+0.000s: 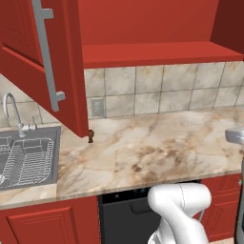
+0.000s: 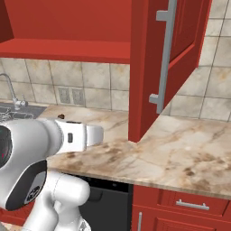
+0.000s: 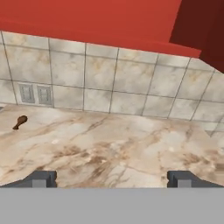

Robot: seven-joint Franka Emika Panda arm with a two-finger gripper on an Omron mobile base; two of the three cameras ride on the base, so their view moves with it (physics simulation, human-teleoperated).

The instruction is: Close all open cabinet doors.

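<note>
The left cabinet door [image 1: 69, 71], glossy red with a long grey bar handle [image 1: 47, 52], stands swung out over the counter near the sink. The right cabinet door [image 2: 144, 67] is swung out too, and its handle [image 2: 164, 54] faces the right base camera. It also shows as a dark red slab [image 3: 203, 26] at the top right of the hand view. Between the doors the red cabinet interior [image 1: 143, 24] lies exposed. My gripper [image 3: 112, 179] is open with nothing between its fingertips [image 3: 43, 178]. It hangs low over the marble counter [image 3: 109, 144], facing the tiled wall, apart from both doors.
A steel sink [image 1: 52, 143] with a wire rack and a faucet [image 1: 12, 112] sits at the left. A small brown object [image 1: 90, 137] lies on the counter under the left door. A wall outlet [image 3: 35, 93] is set in the tiles. A dark dishwasher front [image 1: 124, 209] sits below the counter.
</note>
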